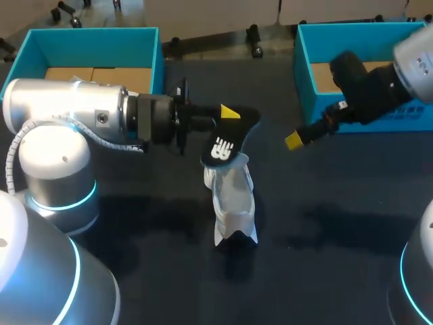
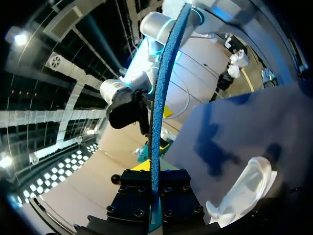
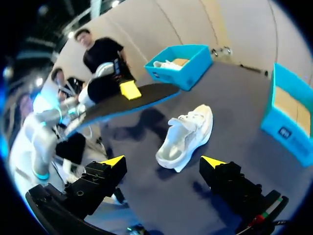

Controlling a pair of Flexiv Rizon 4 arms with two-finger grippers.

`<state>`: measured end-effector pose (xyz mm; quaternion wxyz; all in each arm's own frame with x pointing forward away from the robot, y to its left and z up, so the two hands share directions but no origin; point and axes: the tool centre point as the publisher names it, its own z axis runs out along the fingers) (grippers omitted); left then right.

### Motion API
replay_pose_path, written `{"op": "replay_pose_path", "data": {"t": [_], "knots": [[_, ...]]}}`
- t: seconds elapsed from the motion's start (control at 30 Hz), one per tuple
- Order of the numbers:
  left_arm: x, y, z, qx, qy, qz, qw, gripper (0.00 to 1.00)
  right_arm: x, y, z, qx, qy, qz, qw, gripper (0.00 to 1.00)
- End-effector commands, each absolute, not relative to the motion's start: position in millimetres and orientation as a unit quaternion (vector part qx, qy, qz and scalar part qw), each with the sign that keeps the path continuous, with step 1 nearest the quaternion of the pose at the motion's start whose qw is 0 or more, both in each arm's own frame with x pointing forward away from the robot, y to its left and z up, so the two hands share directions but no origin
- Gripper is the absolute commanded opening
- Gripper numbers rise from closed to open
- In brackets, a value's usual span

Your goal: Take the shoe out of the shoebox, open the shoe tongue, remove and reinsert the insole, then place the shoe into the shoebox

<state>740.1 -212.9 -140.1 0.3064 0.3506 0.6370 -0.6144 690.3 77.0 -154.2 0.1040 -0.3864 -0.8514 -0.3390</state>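
Observation:
A white shoe [image 1: 233,203] lies on the dark table [image 1: 338,203], near its middle. Just above the shoe, my left gripper [image 1: 229,116] is shut on a black insole [image 1: 226,139] with a white logo. Seen from the left wrist, the insole [image 2: 159,107] stands edge-on, blue-rimmed, between the fingers of the left gripper [image 2: 155,196], with the shoe [image 2: 244,188] below and beside it. My right gripper [image 1: 298,139] hovers to the right of the insole, open and holding nothing. Ahead of the right gripper [image 3: 164,164] lie the shoe [image 3: 188,134] and, beyond it, the insole [image 3: 132,100].
Two blue shoeboxes stand at the back of the table, one at the left [image 1: 95,51] and one at the right [image 1: 365,61]. From the right wrist, the far box [image 3: 181,59] holds something white, and the near box [image 3: 293,117] is beside the gripper.

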Motion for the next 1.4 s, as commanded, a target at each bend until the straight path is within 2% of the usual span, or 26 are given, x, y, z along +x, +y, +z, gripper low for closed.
{"op": "replay_pose_path", "data": {"t": [0.03,0.1,0.57,0.73,0.83,1.0,1.4], "knots": [[740.2,-208.4,-138.1,0.338,0.639,-0.628,0.289,0.0,695.3,78.8,-149.7,-0.281,-0.898,-0.329,0.086,1.0],[738.9,-206.9,-137.4,0.333,0.638,-0.633,0.285,0.0,699.4,78.5,-154.7,-0.295,-0.904,-0.292,0.105,1.0],[723.9,-186.1,-140.0,0.281,0.663,-0.65,0.244,0.0,699.4,78.5,-154.7,-0.295,-0.904,-0.292,0.105,1.0],[723.6,-173.5,-138.7,0.248,0.667,-0.66,0.239,0.0,703.8,70.0,-166.2,-0.208,-0.929,-0.304,0.029,1.0],[720.5,-167.9,-140.0,0.239,0.668,-0.665,0.232,0.0,707.9,69.4,-172.2,-0.161,-0.943,-0.292,0.006,1.0],[710.6,-165.0,-144.2,0.232,0.673,-0.666,0.222,0.0,716.8,74.3,-183.7,-0.089,-0.961,-0.263,-0.01,1.0],[699.4,-168.4,-165.5,0.211,0.684,-0.668,0.205,0.0,718.7,74.0,-187.7,-0.097,-0.962,-0.257,-0.007,1.0]]}}
